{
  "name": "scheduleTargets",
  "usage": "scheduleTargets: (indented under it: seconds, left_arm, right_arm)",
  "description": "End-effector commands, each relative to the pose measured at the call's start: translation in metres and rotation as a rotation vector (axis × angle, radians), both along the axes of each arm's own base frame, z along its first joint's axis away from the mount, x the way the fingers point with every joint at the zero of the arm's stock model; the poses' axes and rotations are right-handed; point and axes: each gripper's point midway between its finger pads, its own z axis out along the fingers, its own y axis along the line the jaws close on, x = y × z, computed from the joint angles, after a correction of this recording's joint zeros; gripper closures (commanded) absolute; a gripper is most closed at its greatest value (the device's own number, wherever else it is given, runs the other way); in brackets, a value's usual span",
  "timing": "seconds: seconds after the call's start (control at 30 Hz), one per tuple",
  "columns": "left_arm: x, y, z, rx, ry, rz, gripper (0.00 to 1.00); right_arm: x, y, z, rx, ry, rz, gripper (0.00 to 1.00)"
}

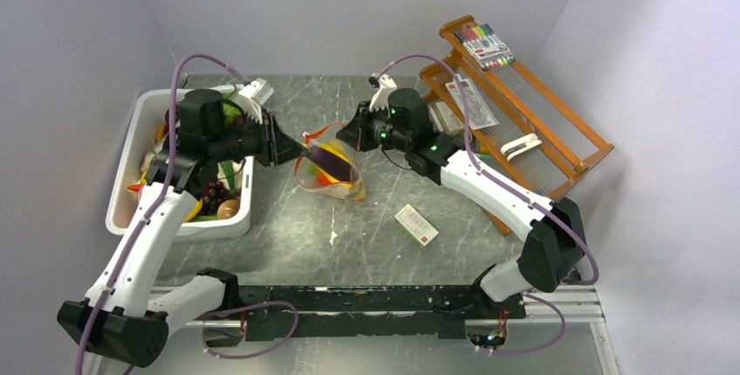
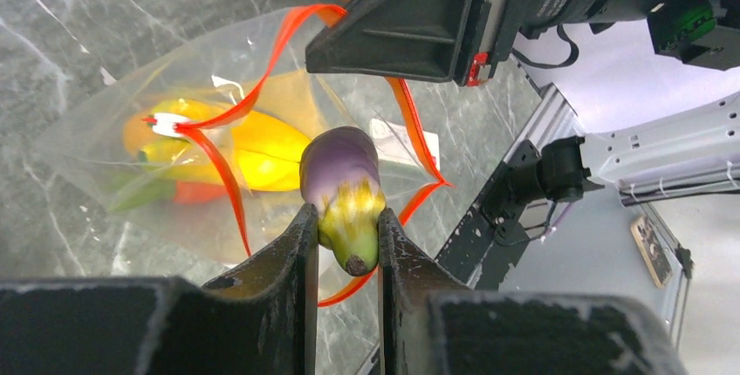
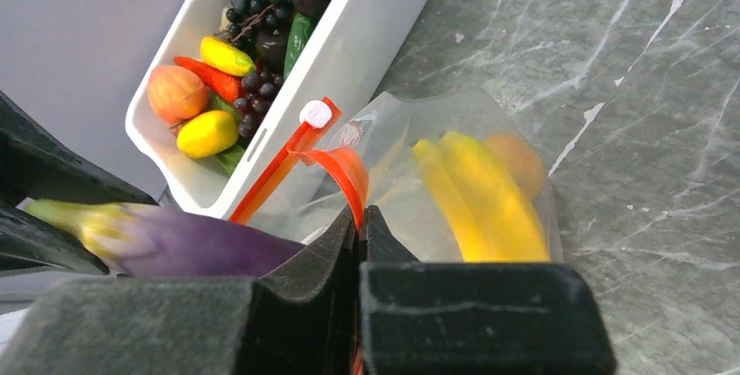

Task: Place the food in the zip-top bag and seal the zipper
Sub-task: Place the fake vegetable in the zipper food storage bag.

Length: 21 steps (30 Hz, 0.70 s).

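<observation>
Grey marbled worktop [image 1: 375,227] under me, pale lilac walls closing in on three sides. The zip-top bag [image 1: 339,179] sagged near the middle of that surface, its mouth lifted and gaping.

My left jaws were narrow, clamped on the eggplant [image 2: 342,185] by its green-yellow stalk end. Its long axis ran straight out in line with my fingers [image 2: 288,262]. The purple, rounded end pointed away from me at the bag's mouth and hung just over the opening, not yet inside.

On the other side of the bag, my right jaws were pressed together, pinching the zipper [image 3: 336,161]. That red-orange strip looped up from the bag's rim.

Inside the bag a yellow banana [image 3: 480,192] lay along the bottom, with an orange piece [image 3: 521,162] touching it. The left wrist view also showed green and red pieces through the clear plastic.

Left of the bag stood the white tub [image 3: 366,26]. It held dark grapes [image 3: 253,9], a peach [image 3: 174,93], a red chilli [image 3: 209,78] and yellow and green pieces, all heaped together.

Near the bag, toward my bases, lay a small white-and-red box [image 1: 416,224]. To the right of the bag leaned a wooden rack [image 1: 558,144] with a markers pack [image 1: 486,44] on its far end.
</observation>
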Motion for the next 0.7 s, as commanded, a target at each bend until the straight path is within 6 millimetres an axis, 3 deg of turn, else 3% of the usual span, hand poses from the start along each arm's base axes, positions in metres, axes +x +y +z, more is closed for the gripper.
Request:
scheduleTargets:
  seconds: [0.0, 0.37, 0.5, 0.67]
  left_arm:
    - [-0.011, -0.011, -0.003, 0.006, 0.039, -0.064, 0.93]
    - [-0.006, -0.022, -0.031, 0.060, 0.107, -0.094, 0.93]
    - [-0.006, -0.026, -0.025, 0.047, 0.092, -0.086, 0.93]
    - [0.009, -0.009, -0.017, 0.150, -0.039, 0.046, 0.93]
  right_arm:
    - [-0.003, 0.004, 0.026, 0.054, -0.064, 0.025, 1.00]
    - [-0.011, 0.012, 0.031, 0.071, -0.075, 0.073, 1.00]
    - [-0.014, 0.014, 0.031, 0.078, -0.071, 0.085, 1.00]
    - [-0.014, 0.013, 0.032, 0.079, -0.062, 0.079, 1.00]
